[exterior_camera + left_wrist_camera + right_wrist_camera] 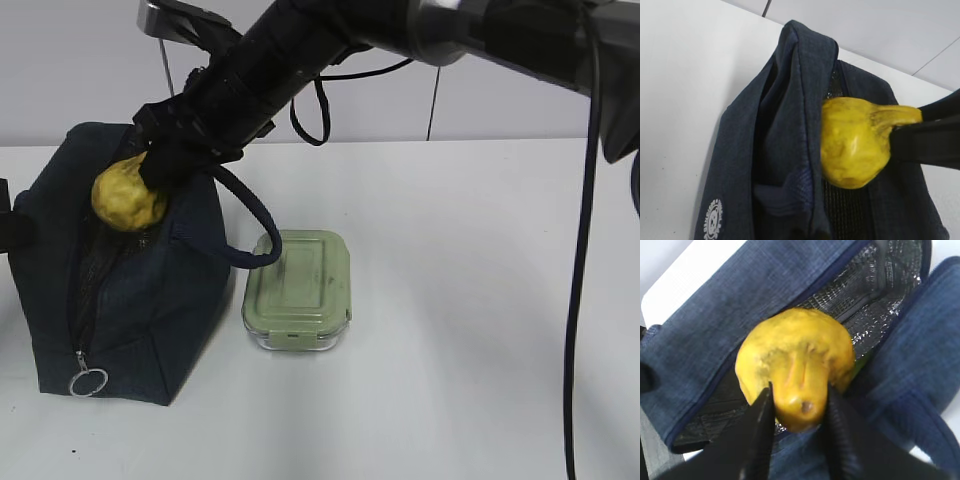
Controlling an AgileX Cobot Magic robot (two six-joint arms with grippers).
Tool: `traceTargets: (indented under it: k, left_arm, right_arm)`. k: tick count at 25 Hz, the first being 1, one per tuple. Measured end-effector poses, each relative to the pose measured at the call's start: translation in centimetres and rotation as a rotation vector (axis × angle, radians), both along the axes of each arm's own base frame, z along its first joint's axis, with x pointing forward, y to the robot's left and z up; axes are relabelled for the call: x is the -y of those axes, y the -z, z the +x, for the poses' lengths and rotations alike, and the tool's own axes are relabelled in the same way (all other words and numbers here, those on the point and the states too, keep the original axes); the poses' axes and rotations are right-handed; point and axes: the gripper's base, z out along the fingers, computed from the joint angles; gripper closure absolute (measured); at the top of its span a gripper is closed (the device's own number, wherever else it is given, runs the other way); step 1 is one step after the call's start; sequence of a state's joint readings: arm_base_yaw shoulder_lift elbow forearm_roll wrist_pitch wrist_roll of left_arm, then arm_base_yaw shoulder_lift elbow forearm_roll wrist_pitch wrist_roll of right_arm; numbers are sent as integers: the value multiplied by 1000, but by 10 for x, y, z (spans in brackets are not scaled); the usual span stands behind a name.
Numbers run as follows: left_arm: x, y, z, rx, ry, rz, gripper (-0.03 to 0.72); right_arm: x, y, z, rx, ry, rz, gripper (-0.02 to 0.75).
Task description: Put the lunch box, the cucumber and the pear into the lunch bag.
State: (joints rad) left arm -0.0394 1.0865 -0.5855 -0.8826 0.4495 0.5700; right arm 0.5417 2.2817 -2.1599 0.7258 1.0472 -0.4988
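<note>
My right gripper (152, 168) reaches across to the left and is opening around the narrow neck of the yellow pear (125, 200), letting go of it over the open top of the navy lunch bag (130, 300). In the right wrist view the gripper (800, 390) has its jaws around the pear (795, 355) above the silvery lining (875, 285). A green sliver (860, 364) inside the bag may be the cucumber. My left gripper (8, 225) sits at the bag's left side, with bag fabric (785, 195) bunched at its jaws. The pear also shows in the left wrist view (855, 145). The sage-lidded lunch box (300, 288) lies right of the bag.
The bag's loop handle (250, 225) arches over toward the lunch box. The silver ring pull (88, 382) hangs at the bag's near end. The right arm and its cables (580, 250) cross the upper and right parts of the exterior view.
</note>
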Motion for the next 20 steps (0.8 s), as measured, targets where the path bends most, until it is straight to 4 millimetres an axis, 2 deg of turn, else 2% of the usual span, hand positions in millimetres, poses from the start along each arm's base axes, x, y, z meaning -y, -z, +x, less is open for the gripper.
traceTargets:
  k: [6,8,13,16,20]
  left_arm:
    - [0,0,0,0,0,0,701]
    - [0,0,0,0,0,0,701]
    - [0,0,0,0,0,0,701]
    - [0,0,0,0,0,0,701]
    - [0,0,0,0,0,1,701]
  right_arm:
    - [-1,-1,1,-5,7,22,316]
    - [-3,-2,0,-18,7,41,280]
    - [1,-9,-4,-45,-32,21,264]
    - [12,-16,-1,-50,-39,-34,262]
    - [35,-24,12,-18,21,-105,261]
